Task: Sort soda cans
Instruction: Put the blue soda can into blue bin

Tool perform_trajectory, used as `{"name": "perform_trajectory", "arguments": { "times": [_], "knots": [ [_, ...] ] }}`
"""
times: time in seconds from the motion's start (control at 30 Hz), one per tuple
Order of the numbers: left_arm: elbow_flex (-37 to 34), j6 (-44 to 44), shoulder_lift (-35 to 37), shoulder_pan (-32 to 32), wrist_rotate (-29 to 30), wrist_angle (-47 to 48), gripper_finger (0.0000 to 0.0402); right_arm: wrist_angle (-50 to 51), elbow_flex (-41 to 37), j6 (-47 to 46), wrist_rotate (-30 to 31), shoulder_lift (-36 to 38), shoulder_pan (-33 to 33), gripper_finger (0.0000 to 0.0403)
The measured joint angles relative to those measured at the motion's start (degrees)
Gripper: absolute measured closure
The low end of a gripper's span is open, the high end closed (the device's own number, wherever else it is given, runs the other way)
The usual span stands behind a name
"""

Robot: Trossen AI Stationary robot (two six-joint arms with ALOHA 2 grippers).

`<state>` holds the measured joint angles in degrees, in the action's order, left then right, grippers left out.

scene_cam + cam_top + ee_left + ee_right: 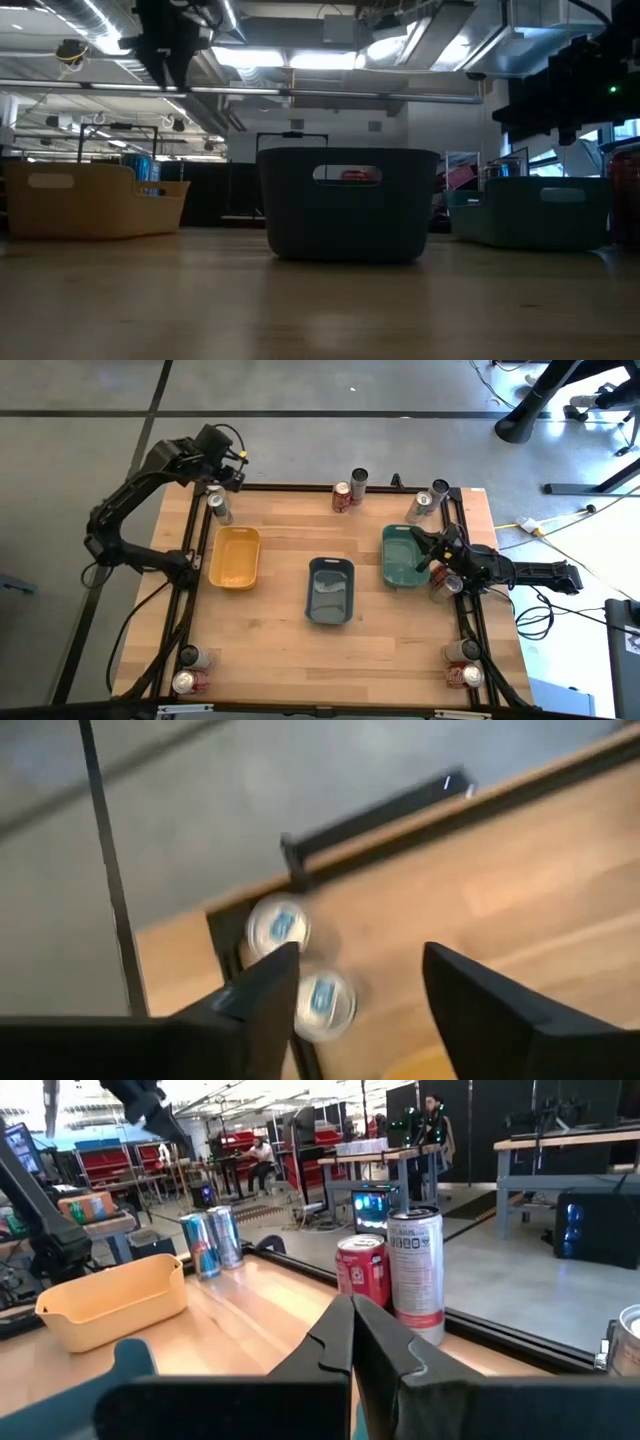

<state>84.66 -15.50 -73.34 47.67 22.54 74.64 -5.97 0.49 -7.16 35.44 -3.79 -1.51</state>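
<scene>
Dark, spread fingers (262,1000) of our left gripper (228,468) hang above 2 slim silver-topped metal cans (217,503) at the table's far left corner, beside the yellow rectangular plastic tray (235,556). We judge a straight descent over 1 can safest, leaving its neighbour untouched. Our right gripper (432,546) waits, fingers pressed together and empty, over the teal rectangular plastic tray (397,556).

Robotics lab, open workshop floor.
Beyond our wooden table (270,1315) we see workbenches (560,1142), monitors and exposed ceiling ducts (420,45).
</scene>
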Motion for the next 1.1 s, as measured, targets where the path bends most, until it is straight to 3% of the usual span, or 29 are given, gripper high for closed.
{"name": "perform_trajectory", "arguments": {
  "times": [0.2,0.4,0.73,1.1],
  "knots": [
    [-0.01,0.0,-2.27,2.38,-1.82,3.68,0.0143,-0.22,0.0,0.02,0.0,0.0,-0.01,0.0397],
    [-0.01,3.49,-2.62,2.39,-0.37,-1.62,0.0143,-0.28,0.0,-0.15,0.0,0.0,-0.01,0.0397],
    [-0.02,3.02,-2.62,2.87,0.31,-0.8,0.0127,-0.35,0.0,-0.28,0.17,0.0,0.01,0.0397],
    [-0.09,0.17,-3.3,3.04,0.53,0.18,0.0008,-0.35,0.0,-0.36,0.37,0.0,-0.01,0.0397]
  ]
}}
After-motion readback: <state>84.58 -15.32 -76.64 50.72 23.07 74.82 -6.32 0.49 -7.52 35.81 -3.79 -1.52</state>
